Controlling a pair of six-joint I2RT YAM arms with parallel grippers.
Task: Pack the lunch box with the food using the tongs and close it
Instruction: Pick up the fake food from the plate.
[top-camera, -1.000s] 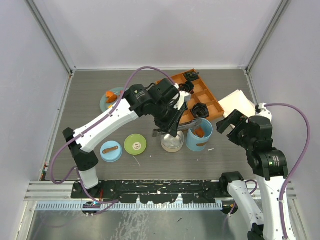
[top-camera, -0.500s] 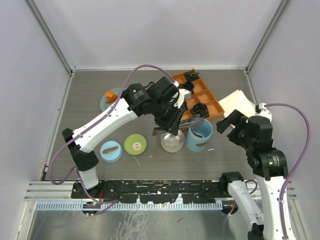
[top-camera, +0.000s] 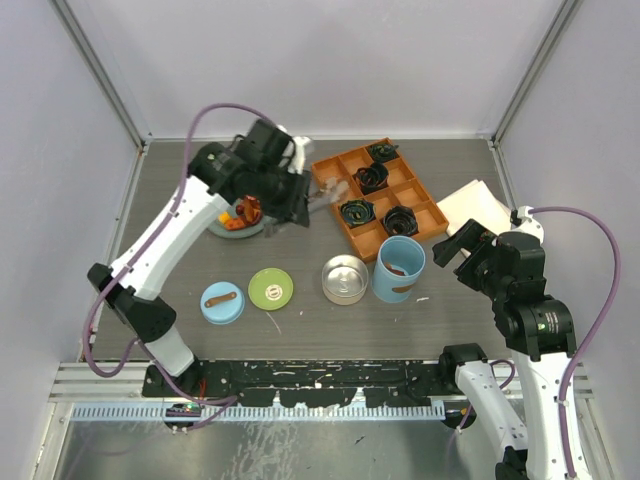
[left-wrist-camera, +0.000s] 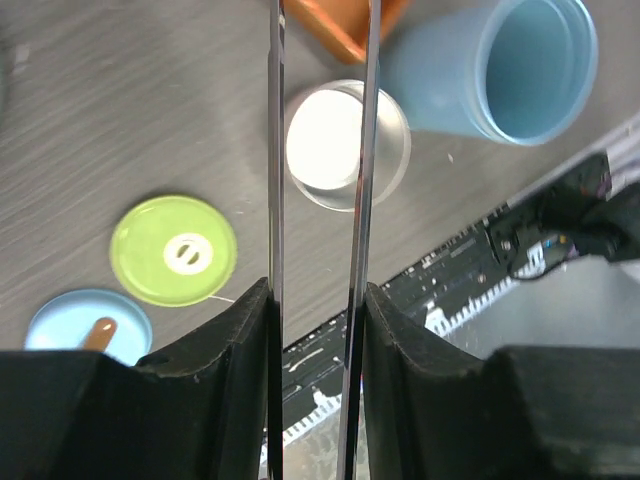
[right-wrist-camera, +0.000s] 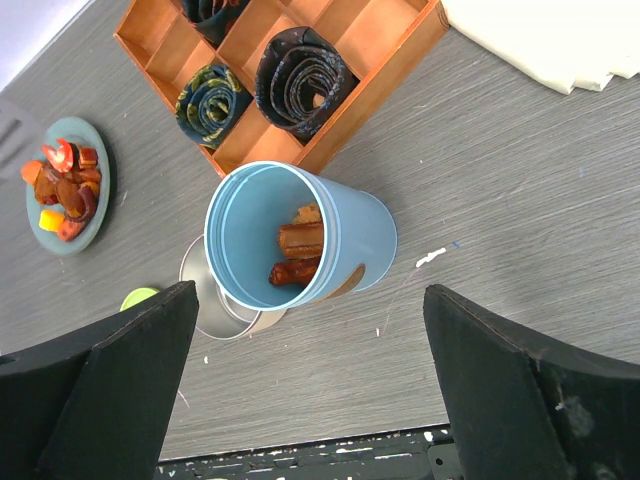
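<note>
Two arms: the left reaches toward the far-left corner of the bench (top-camera: 300, 250); the right sits back near the near-right corner.
Left claw (left-wrist-camera: 318, 300): clenched on the tongs (left-wrist-camera: 275, 150), one black finger pressed against the outer side of each slim metal arm. The two arms run forward side by side with a gap between them. From above, the claw hangs between the teal plate (right-wrist-camera: 70, 128) and the orange tray.
Right claw (top-camera: 462, 250): released, fingers spread wide, poised above the bench close to its right edge.
Food (right-wrist-camera: 60, 185): a loose pile of orange, red and dark brown chunks on the plate, near the far-left corner.
Brown pieces (right-wrist-camera: 293, 255): a few lie inside the cylinder.
Light-blue cylinder (top-camera: 400, 268): the tall part of the lunch box, upright and uncovered, right of the bench's centre.
Steel tin (top-camera: 345, 280): the shallow part, uncovered, just beside the cylinder on the side toward the left edge.
Green lid (top-camera: 270, 288): flat on the bench, near the tin, toward the near edge.
Blue lid (top-camera: 222, 302): flat on the bench, next to the green lid on its left-edge side, not touching it.
Orange tray (top-camera: 385, 195): toward the far edge, right of centre, with black coils (top-camera: 400, 220) in its compartments; its near corner comes close to the cylinder.
White folded sheet (top-camera: 478, 205): lies at the right edge.
</note>
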